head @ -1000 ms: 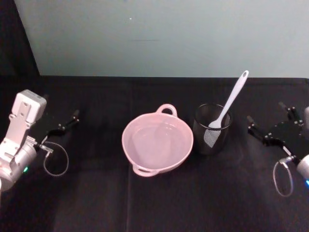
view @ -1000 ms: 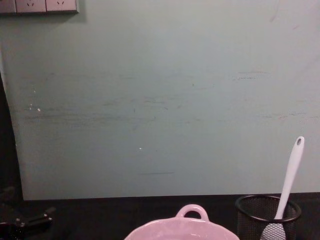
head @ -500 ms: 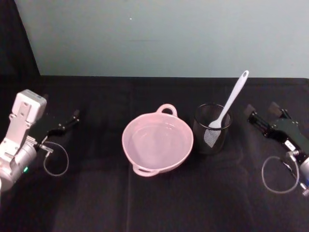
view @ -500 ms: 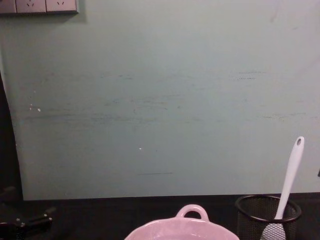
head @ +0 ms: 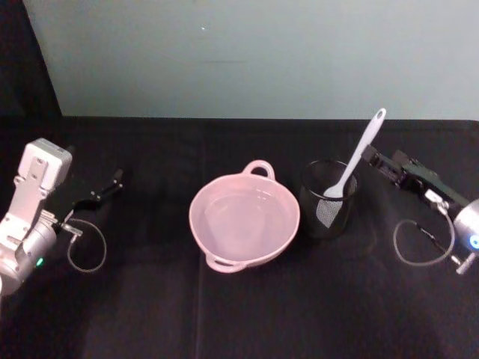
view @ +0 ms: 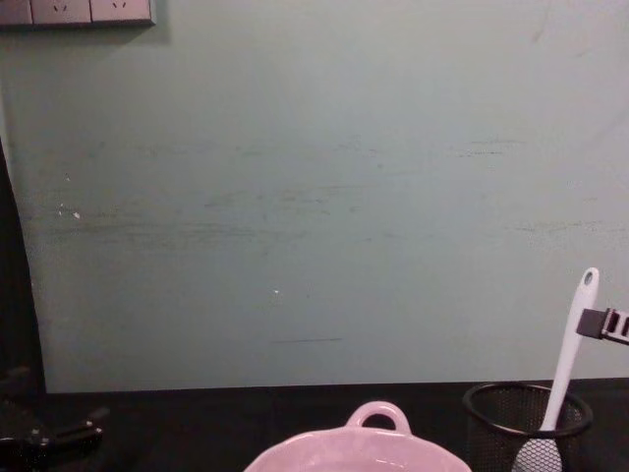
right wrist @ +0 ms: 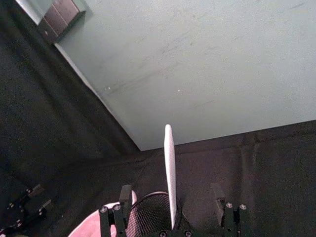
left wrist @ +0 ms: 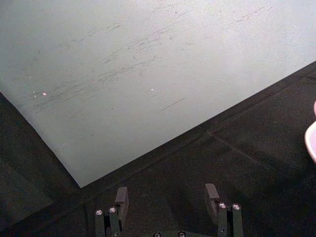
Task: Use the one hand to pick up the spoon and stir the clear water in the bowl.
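Spoon (head: 358, 157), white, slim, leaning in mesh cup (head: 317, 218), right claw (head: 385, 160) just beside

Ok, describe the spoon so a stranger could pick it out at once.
On the black table, just right of the pink bowl, stands a black mesh cup. The spoon leans in it head down, its long slim handle sticking up with a hole at the top end. It is white plastic, while its neighbours are pink or black.
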You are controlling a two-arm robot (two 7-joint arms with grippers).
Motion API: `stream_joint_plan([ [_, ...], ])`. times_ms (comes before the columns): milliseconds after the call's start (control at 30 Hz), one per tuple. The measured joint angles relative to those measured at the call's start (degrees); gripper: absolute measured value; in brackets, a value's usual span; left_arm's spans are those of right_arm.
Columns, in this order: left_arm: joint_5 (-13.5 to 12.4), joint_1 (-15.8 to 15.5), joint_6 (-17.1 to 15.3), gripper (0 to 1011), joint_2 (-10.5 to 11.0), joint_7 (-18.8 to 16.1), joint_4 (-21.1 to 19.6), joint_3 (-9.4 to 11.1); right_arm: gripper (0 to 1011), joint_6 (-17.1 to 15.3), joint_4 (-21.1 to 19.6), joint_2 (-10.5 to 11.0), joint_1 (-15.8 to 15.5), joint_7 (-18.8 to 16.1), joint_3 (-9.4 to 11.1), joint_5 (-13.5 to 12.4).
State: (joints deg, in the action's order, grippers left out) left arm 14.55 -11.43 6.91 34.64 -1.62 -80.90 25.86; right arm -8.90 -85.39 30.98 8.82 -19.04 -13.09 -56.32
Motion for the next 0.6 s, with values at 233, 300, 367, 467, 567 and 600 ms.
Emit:
stream_joint_plan([
  [233,0.0,0.0,0.0,1011,0.0,0.0,0.0,0.0,1003,-4.1,2.9,0.3,5.3,0.9,-3.3,-0.4],
  [300,0.0,0.0,0.0,1011,0.0,0.0,0.0,0.0,1002,-4.4,3.5,0.2,6.1,1.0,-3.9,-0.4],
  [367,0.0,0.0,0.0,1011,0.0,0.0,0.0,0.0,1003,-4.5,4.0,0.1,6.9,1.1,-4.5,-0.3],
  [467,0.0,0.0,0.0,1011,0.0,0.0,0.0,0.0,1002,-4.5,4.8,-0.1,8.1,1.4,-5.4,0.1],
  [567,0.0,0.0,0.0,1011,0.0,0.0,0.0,0.0,1003,-4.1,5.3,-0.2,9.0,1.4,-6.2,0.7],
  [600,0.0,0.0,0.0,1011,0.0,0.0,0.0,0.0,1003,-3.8,5.7,-0.4,9.5,1.4,-6.5,1.1],
])
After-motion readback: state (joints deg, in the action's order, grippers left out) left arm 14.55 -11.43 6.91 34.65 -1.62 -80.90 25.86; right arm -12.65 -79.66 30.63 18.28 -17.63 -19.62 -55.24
